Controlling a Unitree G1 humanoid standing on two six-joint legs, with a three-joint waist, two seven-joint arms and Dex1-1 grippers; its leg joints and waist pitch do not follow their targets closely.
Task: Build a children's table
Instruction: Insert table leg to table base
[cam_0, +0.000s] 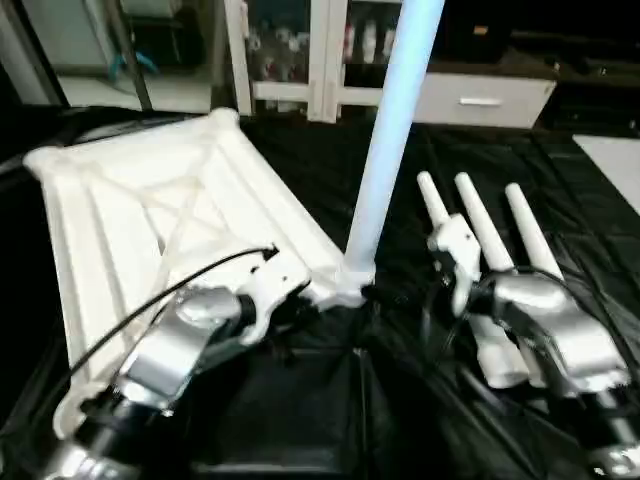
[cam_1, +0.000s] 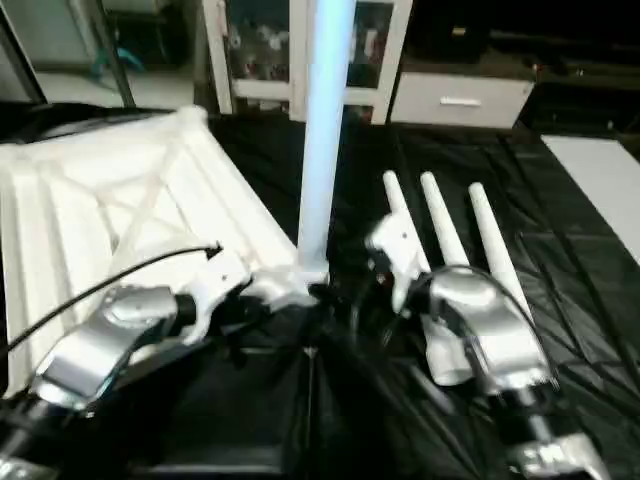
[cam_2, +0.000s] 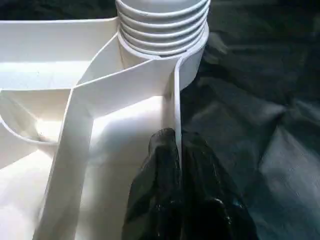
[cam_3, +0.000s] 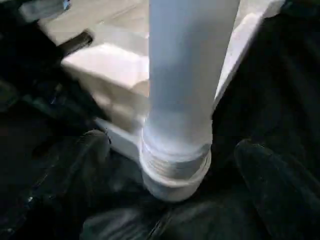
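The white tabletop (cam_0: 150, 200) lies upside down on the left, its X ribs facing up. One white tube leg (cam_0: 390, 140) stands upright in the near right corner socket (cam_0: 350, 285); its threaded end (cam_2: 162, 25) sits in that socket. My left gripper (cam_2: 176, 137) is shut on the tabletop's thin rim wall just beside the socket. My right gripper (cam_3: 171, 142) is open around the base of the upright leg, with one finger (cam_3: 260, 170) on each side and apart from it. Three more legs (cam_0: 480, 235) lie side by side to the right.
A black cloth (cam_0: 560, 200) covers the work surface. White cabinets and a drawer unit (cam_0: 480, 100) stand beyond the far edge. The three loose legs lie close under my right forearm (cam_0: 560, 330).
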